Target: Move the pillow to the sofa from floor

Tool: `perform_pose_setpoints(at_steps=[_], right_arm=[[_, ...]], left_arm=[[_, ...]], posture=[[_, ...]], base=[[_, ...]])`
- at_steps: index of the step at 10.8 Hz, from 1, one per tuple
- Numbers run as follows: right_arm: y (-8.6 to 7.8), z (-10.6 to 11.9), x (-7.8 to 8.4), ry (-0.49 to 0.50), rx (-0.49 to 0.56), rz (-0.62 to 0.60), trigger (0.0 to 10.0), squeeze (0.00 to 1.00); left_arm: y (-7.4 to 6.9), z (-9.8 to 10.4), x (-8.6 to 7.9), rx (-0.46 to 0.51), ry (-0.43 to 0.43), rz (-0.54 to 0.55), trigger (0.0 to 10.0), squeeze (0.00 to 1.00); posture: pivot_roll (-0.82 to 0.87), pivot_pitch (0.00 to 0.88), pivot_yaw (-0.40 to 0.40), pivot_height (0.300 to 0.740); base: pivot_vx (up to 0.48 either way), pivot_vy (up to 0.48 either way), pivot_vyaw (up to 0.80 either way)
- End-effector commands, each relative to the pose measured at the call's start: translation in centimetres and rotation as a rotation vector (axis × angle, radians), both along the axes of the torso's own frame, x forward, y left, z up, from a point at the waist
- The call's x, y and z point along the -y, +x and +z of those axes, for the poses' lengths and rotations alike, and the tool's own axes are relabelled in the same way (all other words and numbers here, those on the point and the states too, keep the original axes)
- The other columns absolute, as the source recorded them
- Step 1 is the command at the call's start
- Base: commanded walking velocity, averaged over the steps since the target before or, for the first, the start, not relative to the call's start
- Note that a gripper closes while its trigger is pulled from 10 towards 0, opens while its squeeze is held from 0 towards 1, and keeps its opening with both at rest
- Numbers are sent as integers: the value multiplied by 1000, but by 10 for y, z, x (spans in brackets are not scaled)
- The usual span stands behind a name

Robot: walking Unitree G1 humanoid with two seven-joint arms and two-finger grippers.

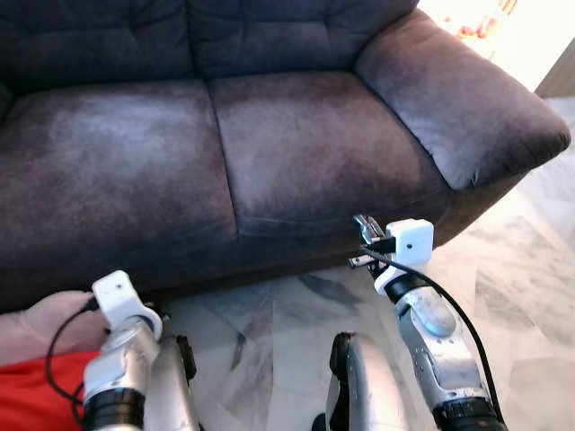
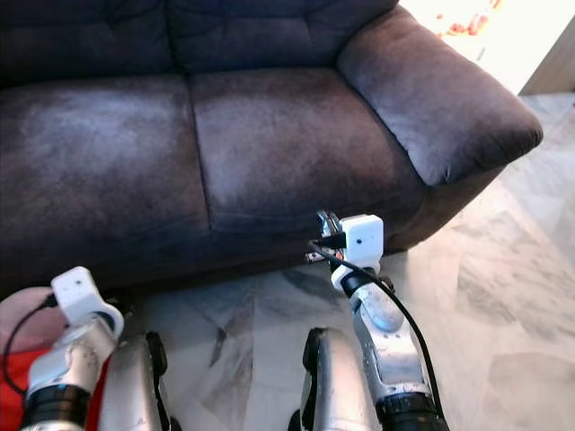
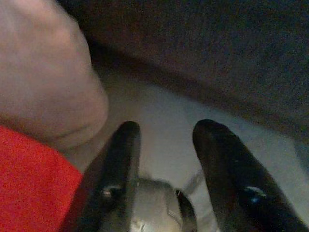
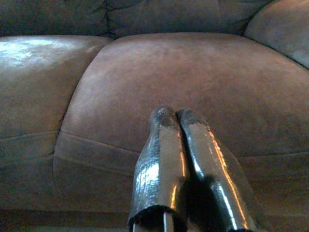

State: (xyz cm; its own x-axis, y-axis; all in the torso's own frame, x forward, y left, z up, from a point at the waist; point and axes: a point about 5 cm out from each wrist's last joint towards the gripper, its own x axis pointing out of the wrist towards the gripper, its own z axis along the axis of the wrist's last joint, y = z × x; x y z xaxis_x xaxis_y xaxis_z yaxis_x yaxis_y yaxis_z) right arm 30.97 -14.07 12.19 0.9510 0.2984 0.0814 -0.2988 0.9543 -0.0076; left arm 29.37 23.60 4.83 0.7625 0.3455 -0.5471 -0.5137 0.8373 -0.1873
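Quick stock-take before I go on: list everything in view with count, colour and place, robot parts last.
sofa: one, dark grey-brown, straight ahead, two seat cushions, armrest on the right.
pillow: one, pale pink above with a red part below, on the floor at lower left, before the sofa.
floor: pale marbled tiles.
left pincer: black fingers open, low beside the pillow.
right pincer: black fingers shut, raised at the seat cushion's front edge.

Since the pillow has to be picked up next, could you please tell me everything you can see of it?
The soft pink-and-red fabric pillow lies on the pale marbled floor at the robot's left, by the front of the dark brown suede-like sofa. Its upper part is dusty pink and rounded, its lower part bright red; the rest is cut off. The left pincer, open, points past its edge and does not touch it.
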Motion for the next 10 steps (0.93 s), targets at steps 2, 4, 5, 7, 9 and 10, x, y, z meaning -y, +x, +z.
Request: perform_pose_setpoints(at_steps=[2,4,5,7,9,10], right_arm=[[-2,2,3,-5,-1,3,10000,0],[-3,2,3,-4,-4,6,10000,0],[-3,2,2,-4,-5,8,10000,0],[-3,2,1,-4,-7,13,10000,0],[-4,4,1,-4,-3,18,10000,0],[-6,5,2,-4,-1,19,10000,0]], left_arm=[[-5,-14,-6,-87,12,50,10000,1000],[-7,-18,-16,-126,37,123,10000,75],[-10,-21,-21,-135,44,171,10000,0],[-13,-26,-23,-135,31,218,10000,0],[-14,-33,-17,-143,-12,256,10000,0],[-14,-35,-15,-134,-30,279,10000,0]], posture=[[118,197,-114,483],[117,206,-115,483],[118,210,-116,483],[114,218,-119,483],[104,232,-122,483],[97,244,-125,483]], base=[[0,0,0],[0,0,0],[0,0,0],[0,0,0],[0,0,0],[0,0,0]])
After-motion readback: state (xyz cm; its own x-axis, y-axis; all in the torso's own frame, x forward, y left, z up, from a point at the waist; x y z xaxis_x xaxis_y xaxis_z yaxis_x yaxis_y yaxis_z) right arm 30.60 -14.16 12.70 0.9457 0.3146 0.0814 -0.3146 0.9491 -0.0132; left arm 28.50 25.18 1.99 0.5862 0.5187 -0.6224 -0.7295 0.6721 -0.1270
